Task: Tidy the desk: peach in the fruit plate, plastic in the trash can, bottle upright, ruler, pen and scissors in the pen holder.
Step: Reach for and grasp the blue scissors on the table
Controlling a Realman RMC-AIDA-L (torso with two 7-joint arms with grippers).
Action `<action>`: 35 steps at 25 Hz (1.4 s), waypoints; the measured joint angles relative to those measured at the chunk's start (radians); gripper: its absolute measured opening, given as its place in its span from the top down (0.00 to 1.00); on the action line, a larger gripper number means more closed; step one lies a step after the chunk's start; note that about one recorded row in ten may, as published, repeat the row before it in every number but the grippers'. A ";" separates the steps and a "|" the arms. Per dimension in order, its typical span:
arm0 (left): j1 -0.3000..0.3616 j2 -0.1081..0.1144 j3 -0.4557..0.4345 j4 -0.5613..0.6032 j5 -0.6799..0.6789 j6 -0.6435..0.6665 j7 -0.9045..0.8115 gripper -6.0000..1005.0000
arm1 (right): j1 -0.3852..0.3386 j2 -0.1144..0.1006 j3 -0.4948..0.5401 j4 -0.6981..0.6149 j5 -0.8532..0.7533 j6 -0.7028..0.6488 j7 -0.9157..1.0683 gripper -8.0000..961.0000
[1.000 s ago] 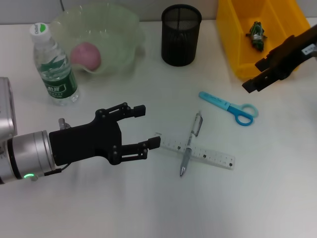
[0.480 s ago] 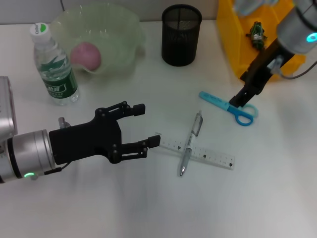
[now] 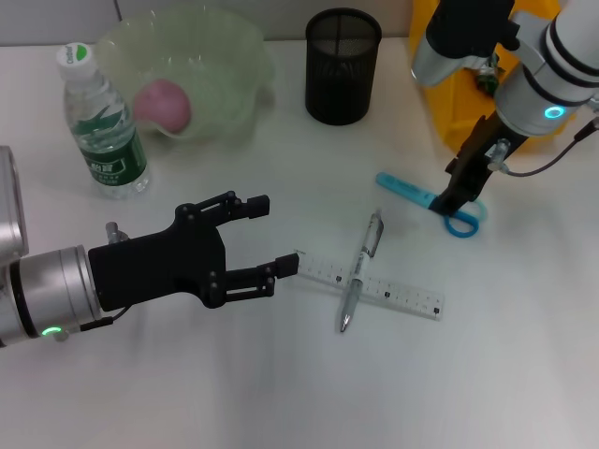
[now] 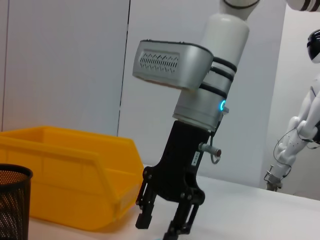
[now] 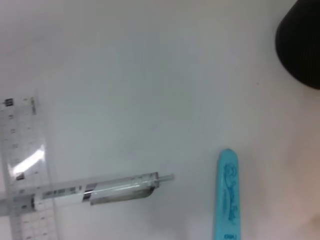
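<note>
While the left gripper (image 3: pixel 278 236) hovers fingers apart, the right gripper (image 3: pixel 456 199), fingers spread, straddles the scissors (image 3: pixel 432 201).

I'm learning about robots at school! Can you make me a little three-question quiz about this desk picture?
1. True or false: the pink peach already lies in the pale green fruit plate.
2. What lies across the clear plastic ruler? A) the silver pen B) the blue scissors C) the water bottle
3. Fill in: the right gripper is just above the blue ____.

Key: 1 true. 2 A. 3 scissors. The open left gripper hovers near the ruler's end; the black mesh pen holder has nothing showing above its rim.
</note>
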 joint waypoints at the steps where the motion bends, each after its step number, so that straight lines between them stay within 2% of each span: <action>1: 0.000 0.000 0.000 -0.001 0.000 0.000 0.000 0.17 | 0.000 0.000 0.000 0.000 0.000 0.000 0.000 0.23; 3: 0.000 0.000 -0.001 -0.001 0.000 0.000 -0.001 0.17 | 0.001 0.000 -0.001 0.014 0.001 0.021 -0.002 0.23; 9: 0.000 0.000 -0.001 0.000 -0.001 0.000 -0.003 0.17 | 0.007 0.002 -0.002 0.067 0.008 0.070 -0.011 0.46; 14: 0.001 0.000 -0.001 0.003 -0.001 0.003 -0.004 0.17 | 0.010 0.004 0.000 0.078 0.016 0.076 -0.011 0.56; 35: 0.000 0.000 -0.004 0.007 -0.006 0.007 -0.006 0.17 | 0.006 0.004 -0.003 0.126 0.027 0.135 -0.013 0.57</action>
